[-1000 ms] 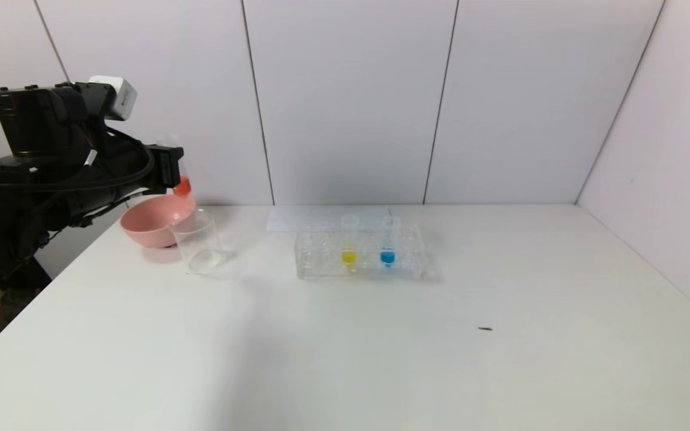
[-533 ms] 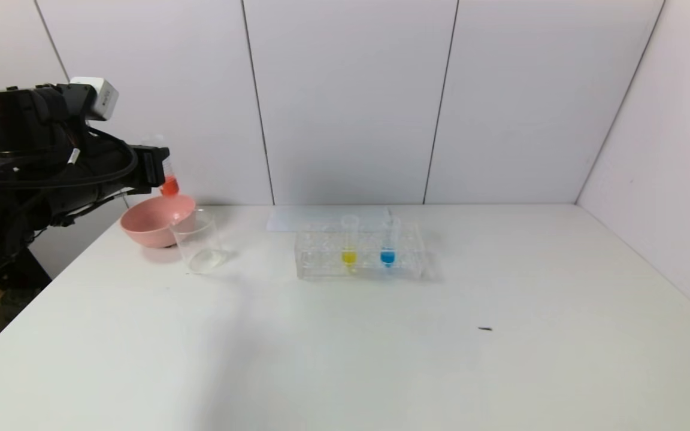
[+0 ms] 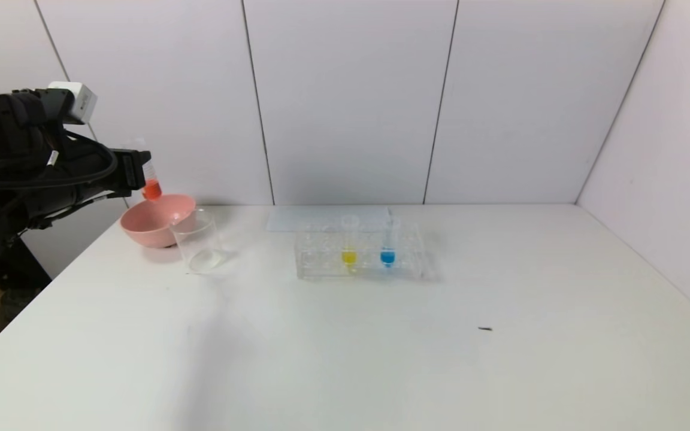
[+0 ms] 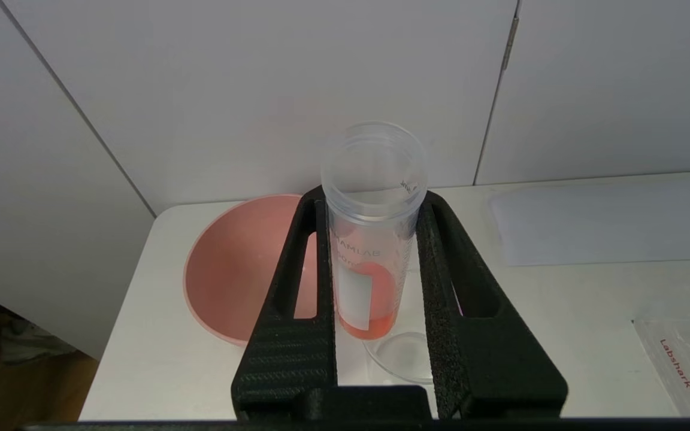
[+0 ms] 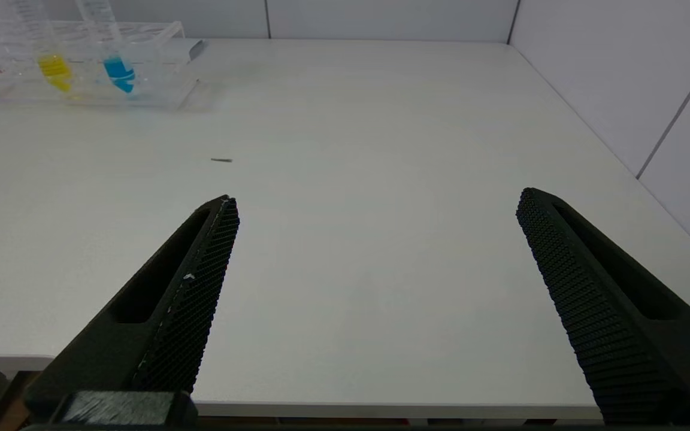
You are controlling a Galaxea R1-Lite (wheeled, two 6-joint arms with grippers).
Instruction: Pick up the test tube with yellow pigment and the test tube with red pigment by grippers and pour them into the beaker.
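Observation:
My left gripper (image 3: 141, 170) (image 4: 374, 200) is shut on the test tube with red pigment (image 3: 152, 188) (image 4: 369, 239). It holds the tube upright above the table's far left corner, over the middle of the pink bowl's far rim. The clear beaker (image 3: 198, 239) (image 4: 402, 359) stands on the table just right of the bowl, below and right of the held tube. The test tube with yellow pigment (image 3: 349, 248) (image 5: 51, 60) stands in the clear rack (image 3: 417, 263). My right gripper (image 5: 378, 200) hangs open and holds nothing over the table's near edge, out of the head view.
A pink bowl (image 3: 153, 220) (image 4: 243, 269) sits behind and left of the beaker. A blue-liquid tube (image 3: 387, 248) (image 5: 117, 66) stands right of the yellow one. A flat white sheet (image 3: 327, 218) lies behind the rack. A small dark speck (image 3: 485, 328) marks the table.
My left gripper has carried the red tube to the left, from above the beaker's far rim to above the middle of the bowl's far rim. Nothing else has moved.

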